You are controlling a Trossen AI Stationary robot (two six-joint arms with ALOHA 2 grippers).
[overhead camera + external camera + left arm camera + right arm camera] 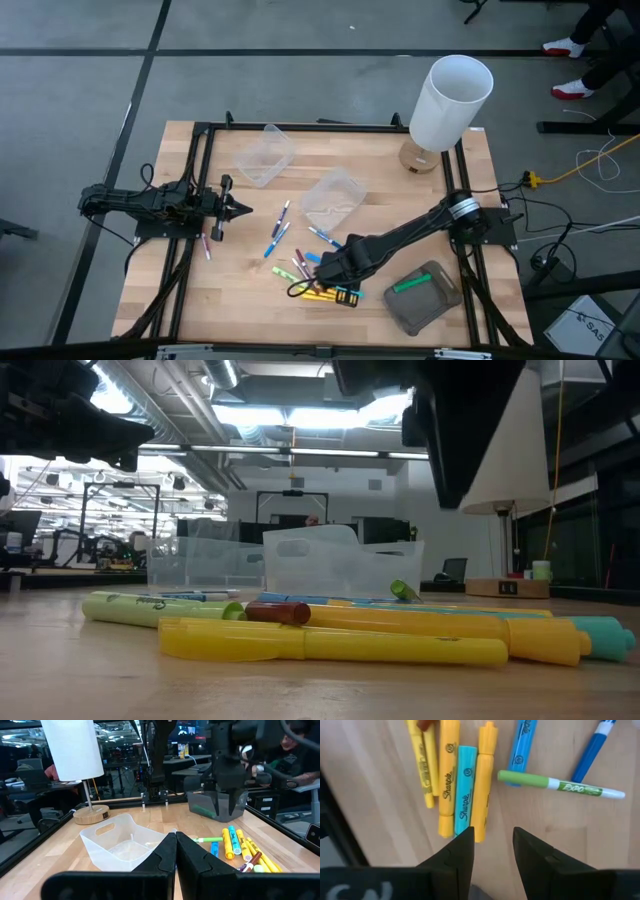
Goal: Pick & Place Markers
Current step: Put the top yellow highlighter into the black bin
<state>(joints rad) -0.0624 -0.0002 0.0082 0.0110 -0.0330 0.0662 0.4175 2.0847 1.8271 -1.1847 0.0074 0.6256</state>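
Yellow markers [330,645] nearest, heaped on bench [250,300]; right tool [493,837] over them, fingers apart, empty; clear tubs [333,197] behind; left tool [243,209] pinched together

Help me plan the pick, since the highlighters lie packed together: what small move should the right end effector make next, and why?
Probably a short drop straight down with a slight shift toward the orange highlighter. The right end effector hangs open and empty above the cluster, its gap just beside that pen's end. The light blue highlighter touches the orange one, so centering first should avoid pinching both.
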